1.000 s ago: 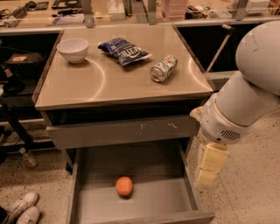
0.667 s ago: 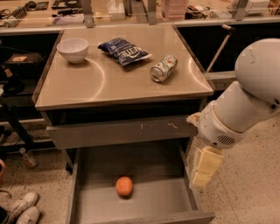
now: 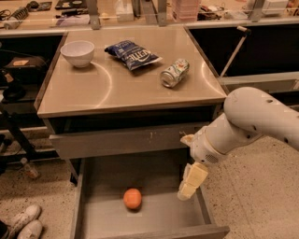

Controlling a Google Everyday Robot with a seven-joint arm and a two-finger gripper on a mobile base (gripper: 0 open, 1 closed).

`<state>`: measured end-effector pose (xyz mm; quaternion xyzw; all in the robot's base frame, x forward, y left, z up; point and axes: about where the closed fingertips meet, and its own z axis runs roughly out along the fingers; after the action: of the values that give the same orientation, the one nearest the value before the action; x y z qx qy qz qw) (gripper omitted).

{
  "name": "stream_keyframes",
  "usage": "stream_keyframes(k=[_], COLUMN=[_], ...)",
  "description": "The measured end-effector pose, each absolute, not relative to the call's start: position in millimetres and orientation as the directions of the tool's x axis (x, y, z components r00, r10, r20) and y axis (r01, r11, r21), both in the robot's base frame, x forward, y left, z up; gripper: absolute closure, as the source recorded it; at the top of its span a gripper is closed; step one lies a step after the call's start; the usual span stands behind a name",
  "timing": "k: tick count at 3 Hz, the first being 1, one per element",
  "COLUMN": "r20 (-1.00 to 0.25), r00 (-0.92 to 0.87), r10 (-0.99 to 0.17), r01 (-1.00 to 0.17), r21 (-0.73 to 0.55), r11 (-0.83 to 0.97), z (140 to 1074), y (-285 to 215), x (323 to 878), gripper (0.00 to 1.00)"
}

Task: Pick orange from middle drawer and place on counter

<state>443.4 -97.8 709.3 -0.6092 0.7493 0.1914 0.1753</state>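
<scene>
Obs., near to far.

Nearest: the middle drawer point(image 3: 154, 219) is pulled fully out, floor exposed. A pair of pale shoes point(image 3: 23, 225) lies on the floor beyond its left corner.

The orange point(image 3: 132, 198) sits alone on the drawer floor, a little left of centre, apart from every wall. Nothing touches it.

The hand point(image 3: 190, 183) hangs over the right side of the drawer, close to the right wall, pointing down and tipped slightly inward. It looks to be above the drawer floor and holds nothing. We cannot tell whether it is spread or pressed together. The white arm point(image 3: 252, 121) comes in from the right, crossing in front of the cabinet's corner.

Key relation: the orange lies to the left of the hand as the camera sees it, and a little nearer the drawer's front edge. The two are well apart, with bare floor between them. The fruit is round, so it has no long axis and the approach angle is free. Our judgement: the reach has begun but the grasp has not; the next move is a sideways travel leftward, then a descent, keeping off the right wall.

Behind: a shut drawer front point(image 3: 121, 140) sits directly above.

Further back: the tabletop point(image 3: 131, 88) carries a white bowl point(image 3: 77, 52) at back left, a blue chip bag point(image 3: 133, 53) at the middle and a can point(image 3: 174, 73) to the right. Its front half is bare metal.

Farthest: a cluttered bench point(image 3: 140, 9).
</scene>
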Motion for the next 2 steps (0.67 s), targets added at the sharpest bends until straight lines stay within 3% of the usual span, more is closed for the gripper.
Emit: stream_keyframes(k=[2], r20=[-0.522], r00=[-0.212], r10=[-0.826], r01=[-0.977], r21=[0.106], r11=[0.184], z=[676.3], y=[-84.6], x=[439.7], gripper=[0.00])
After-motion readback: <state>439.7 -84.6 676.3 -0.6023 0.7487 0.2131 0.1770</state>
